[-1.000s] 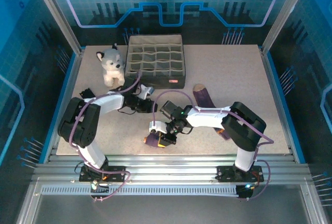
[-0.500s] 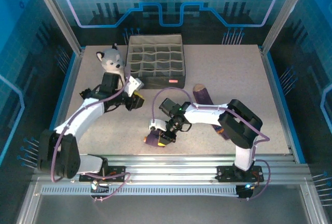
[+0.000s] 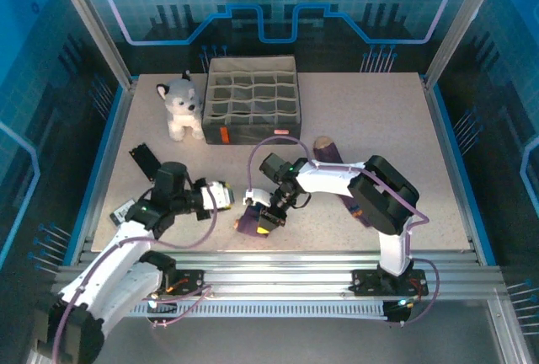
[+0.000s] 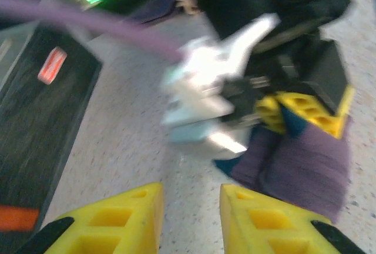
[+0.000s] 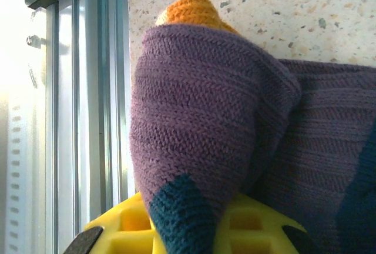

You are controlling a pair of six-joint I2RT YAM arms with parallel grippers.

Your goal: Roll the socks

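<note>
- While I watch from the top view, the right claw is clamped on the navy-toed sock. The sock is a bunched purple bundle on the desk, near the front edge and about mid-width.
- My left claw is raised, just left of that bundle and pointing toward it.
- The tan-toed sock lies farther back, partly covered by the right arm, just off the front right corner of the organiser tray.
- The plush husky stands beside the tray's left side.
- Over to the left wrist view, which is blurry: the left claw's two yellow fingers stand apart. Bare desk shows between them and nothing is gripped.
- Ahead and to the right, the right claw's yellow tips pinch the top of the purple bundle. The dark tray with its red tag runs along the left.
- Now the right wrist view: purple knit drapes over the yellow finger.
- The orange cuff pokes out on top, and a navy patch sits low, right at the finger.
- The aluminium rail runs down the left, close to the bundle.
</note>
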